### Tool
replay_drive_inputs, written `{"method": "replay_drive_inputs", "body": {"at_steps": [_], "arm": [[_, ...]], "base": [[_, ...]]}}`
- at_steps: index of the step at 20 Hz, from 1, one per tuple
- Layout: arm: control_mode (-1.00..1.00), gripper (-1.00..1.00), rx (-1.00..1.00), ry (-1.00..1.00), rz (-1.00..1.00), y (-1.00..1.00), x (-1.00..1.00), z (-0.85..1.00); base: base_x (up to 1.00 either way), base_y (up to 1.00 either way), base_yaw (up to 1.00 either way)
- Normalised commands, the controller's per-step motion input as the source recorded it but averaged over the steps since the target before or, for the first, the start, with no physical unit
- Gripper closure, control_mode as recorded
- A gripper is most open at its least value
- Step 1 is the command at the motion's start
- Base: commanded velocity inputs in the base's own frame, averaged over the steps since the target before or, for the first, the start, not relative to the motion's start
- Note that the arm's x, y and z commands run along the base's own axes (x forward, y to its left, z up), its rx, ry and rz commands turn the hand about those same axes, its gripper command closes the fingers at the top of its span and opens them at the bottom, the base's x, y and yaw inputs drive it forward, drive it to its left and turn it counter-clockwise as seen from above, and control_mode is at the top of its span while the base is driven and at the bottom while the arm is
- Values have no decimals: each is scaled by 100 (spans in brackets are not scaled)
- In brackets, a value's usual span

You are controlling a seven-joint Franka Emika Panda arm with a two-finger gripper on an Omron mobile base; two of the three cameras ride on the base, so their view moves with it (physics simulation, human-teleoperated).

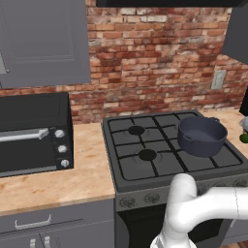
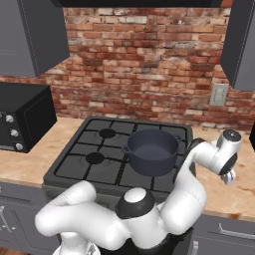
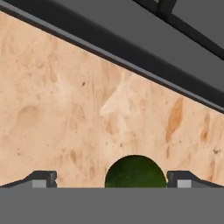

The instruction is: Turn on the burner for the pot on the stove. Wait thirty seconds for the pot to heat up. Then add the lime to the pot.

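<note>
Pot [image 2: 150,151] empty on stove [image 2: 89,159]; lime [image 3: 135,171] on counter [image 3: 65,118] between wide-spread hand [image 3: 111,178] fingertips.

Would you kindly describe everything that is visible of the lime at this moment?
The lime is a small, round, dark green fruit with a dull, faintly mottled skin. In the hand view its upper half rises above the bottom edge, lying on the beige marbled counter near the dark edge of the stove. It sits between the two fingertips of the gripper, which stand apart on either side, with a clear gap only on the left and the right one right at the lime's edge. In the left base view a green sliver shows at the right edge, beyond the pot.
</note>
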Motion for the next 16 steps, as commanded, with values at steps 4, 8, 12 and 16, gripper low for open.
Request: {"method": "replay_drive_inputs", "body": {"at_steps": [4, 8, 12, 16], "arm": [[-100, -100, 6, 0, 0, -28, 16, -27], [-100, -100, 4, 0, 0, -16, 23, -21], [-100, -100, 2, 0, 0, -9, 24, -17], [-100, -100, 1, 0, 0, -6, 33, -11]], "base": [[0, 0, 0], [0, 0, 0], [0, 0, 0], [0, 0, 0]]}}
